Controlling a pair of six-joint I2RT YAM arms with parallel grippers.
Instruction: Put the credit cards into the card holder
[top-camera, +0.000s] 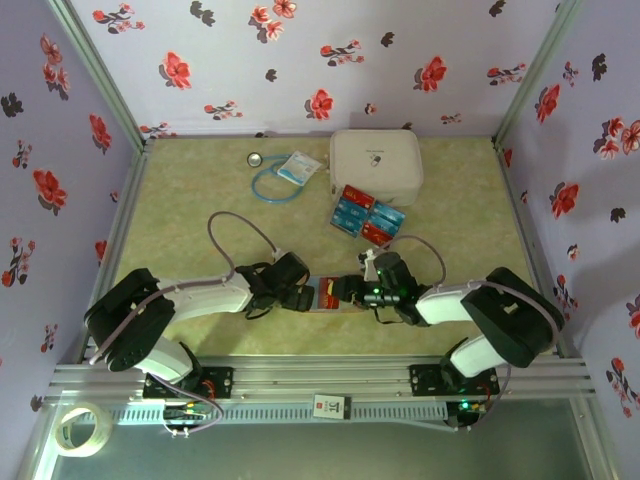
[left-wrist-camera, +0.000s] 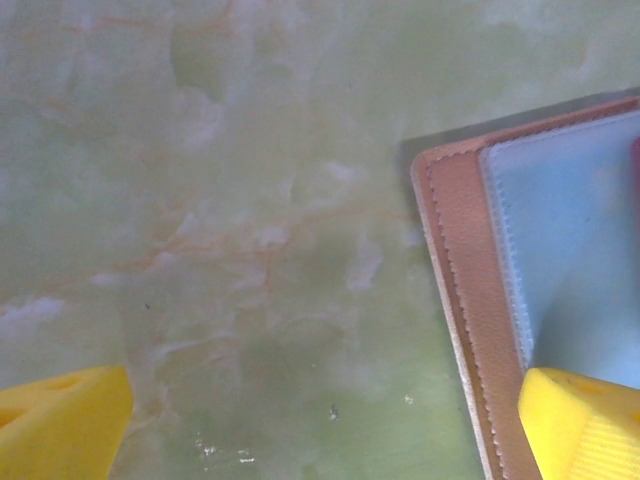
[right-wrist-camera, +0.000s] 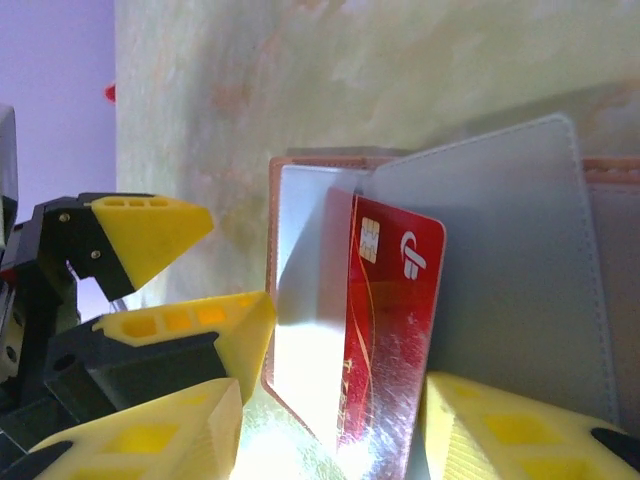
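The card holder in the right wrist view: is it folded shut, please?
No, the card holder lies open, with a red card standing among its sleeves.

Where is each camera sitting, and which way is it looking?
Top camera: above and behind the arms, looking down on the table; both arms, left pincer and right pincer show.
Left wrist camera: on the left arm, facing down at the card holder's corner; its yellow fingertips show.
Right wrist camera: on the right arm, facing the open card holder and red card; its own fingertips and the left pincer show.
All three see the card holder.
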